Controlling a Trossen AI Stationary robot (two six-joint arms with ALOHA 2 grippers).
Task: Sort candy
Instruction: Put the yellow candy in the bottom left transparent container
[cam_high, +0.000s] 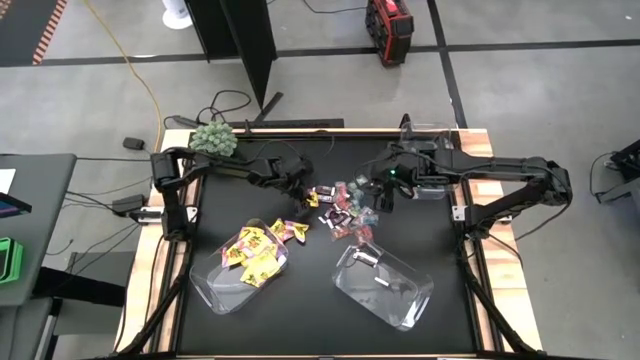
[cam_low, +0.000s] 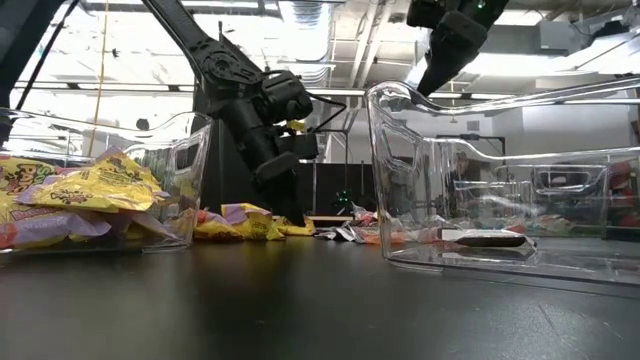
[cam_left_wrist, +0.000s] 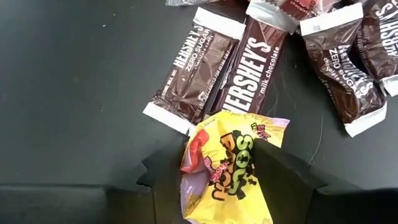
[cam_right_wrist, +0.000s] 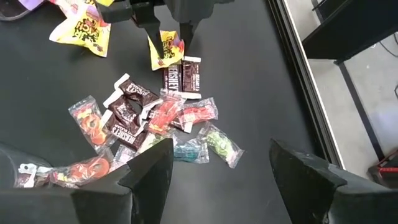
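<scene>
While your left gripper (cam_left_wrist: 227, 180) was low over the black table (cam_high: 440, 320), its two fingers were closing around a yellow Sour Patch packet (cam_left_wrist: 231, 168), which lay just beside the pair of Hershey's bars (cam_left_wrist: 217, 71) at the edge of the loose candy pile (cam_high: 345, 208). You were probably taking it from this edge because the yellow packets belong in the left clear bin (cam_high: 205, 285), where many yellow packets (cam_high: 252, 255) already lay, with a few more spilled at its mouth. Your right gripper (cam_right_wrist: 217, 168) hung above the pile with its fingers spread wide and nothing between them, so I judge it was waiting or choosing its next piece among the brown bars and the clear-wrapped gummies. The right clear bin (cam_high: 405, 300) held only a few pieces, so much of the sorting was not yet done. The fuzzy green ball plant (cam_high: 213, 139) stood at the far left corner, well apart from the work.
</scene>
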